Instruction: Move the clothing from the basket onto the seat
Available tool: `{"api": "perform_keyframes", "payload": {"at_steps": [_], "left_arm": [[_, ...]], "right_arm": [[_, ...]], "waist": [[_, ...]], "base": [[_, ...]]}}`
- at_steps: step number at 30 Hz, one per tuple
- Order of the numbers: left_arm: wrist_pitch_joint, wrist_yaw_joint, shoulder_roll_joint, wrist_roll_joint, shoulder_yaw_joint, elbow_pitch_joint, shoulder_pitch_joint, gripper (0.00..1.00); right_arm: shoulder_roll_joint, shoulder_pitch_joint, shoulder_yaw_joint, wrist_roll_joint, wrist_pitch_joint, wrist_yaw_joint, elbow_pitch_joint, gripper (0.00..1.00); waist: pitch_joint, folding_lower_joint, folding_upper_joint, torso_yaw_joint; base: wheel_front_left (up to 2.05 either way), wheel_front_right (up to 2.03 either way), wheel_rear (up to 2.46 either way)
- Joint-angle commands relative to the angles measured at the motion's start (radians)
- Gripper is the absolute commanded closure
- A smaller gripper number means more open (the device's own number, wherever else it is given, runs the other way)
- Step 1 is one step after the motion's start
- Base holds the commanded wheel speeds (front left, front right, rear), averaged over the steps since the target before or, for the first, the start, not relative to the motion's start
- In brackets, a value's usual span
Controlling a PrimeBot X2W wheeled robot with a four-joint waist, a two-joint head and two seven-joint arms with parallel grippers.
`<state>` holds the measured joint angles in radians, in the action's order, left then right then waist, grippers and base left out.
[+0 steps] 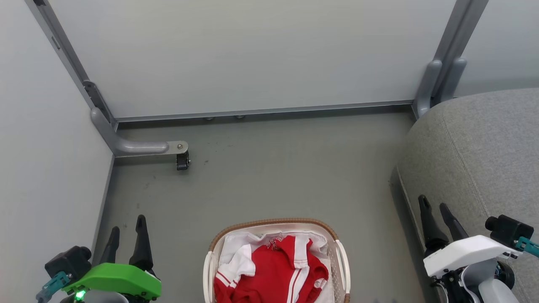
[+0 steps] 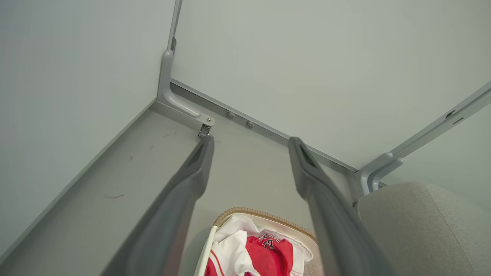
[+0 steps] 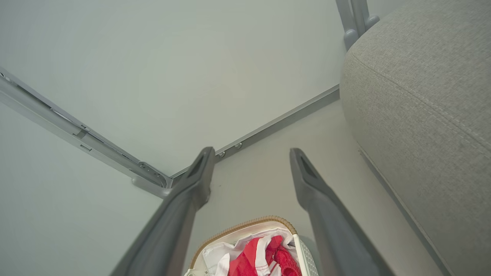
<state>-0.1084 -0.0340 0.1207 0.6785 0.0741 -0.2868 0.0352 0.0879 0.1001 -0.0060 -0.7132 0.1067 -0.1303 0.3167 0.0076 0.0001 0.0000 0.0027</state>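
Red clothing (image 1: pixel 273 273) with white sleeves and stripes lies bunched in the white basket (image 1: pixel 342 259) with a brown woven rim, at the bottom middle of the head view. The grey seat (image 1: pixel 484 151) fills the right side. My left gripper (image 1: pixel 127 223) stands open at the lower left, well left of the basket, holding nothing. Beside the seat's edge at the lower right, my right gripper (image 1: pixel 433 203) is open and empty too. In the left wrist view the clothing (image 2: pixel 264 257) and the seat (image 2: pixel 422 226) show past the open left gripper (image 2: pixel 249 142); the right wrist view has the clothing (image 3: pixel 255 260) below the open right gripper (image 3: pixel 249 151).
Pale wall panels with grey metal frames close in the far side and the left. A metal foot bracket (image 1: pixel 145 147) with a small black caster (image 1: pixel 182 161) juts onto the grey floor (image 1: pixel 269 176) at the far left corner. Bare floor lies between the basket and the far wall.
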Motion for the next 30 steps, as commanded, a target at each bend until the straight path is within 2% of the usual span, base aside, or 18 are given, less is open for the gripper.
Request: {"api": "perform_keyframes", "payload": {"at_steps": [1, 17, 30], "left_arm": [[-0.010, 0.005, 0.012, -0.033, 0.006, 0.010, 0.000, 0.00], [-0.053, 0.028, 0.004, -0.209, 0.032, 0.057, -0.015, 0.00], [-0.083, 0.040, 0.000, -0.344, 0.030, 0.116, -0.004, 0.00]], "right_arm": [[0.005, 0.004, 0.004, 0.038, 0.012, 0.000, -0.004, 0.00], [0.009, 0.007, 0.021, 0.229, 0.054, 0.000, 0.020, 0.00], [-0.005, 0.019, 0.001, 0.372, 0.084, -0.001, -0.052, 0.00]], "waist": [[0.000, 0.0000, 0.0000, 0.000], [0.002, 0.0000, 0.0000, -0.004], [0.006, 0.0000, 0.0000, -0.005]], "base": [[0.00, 0.00, 0.00], [0.00, 0.00, 0.00], [0.00, 0.00, 0.00]]}}
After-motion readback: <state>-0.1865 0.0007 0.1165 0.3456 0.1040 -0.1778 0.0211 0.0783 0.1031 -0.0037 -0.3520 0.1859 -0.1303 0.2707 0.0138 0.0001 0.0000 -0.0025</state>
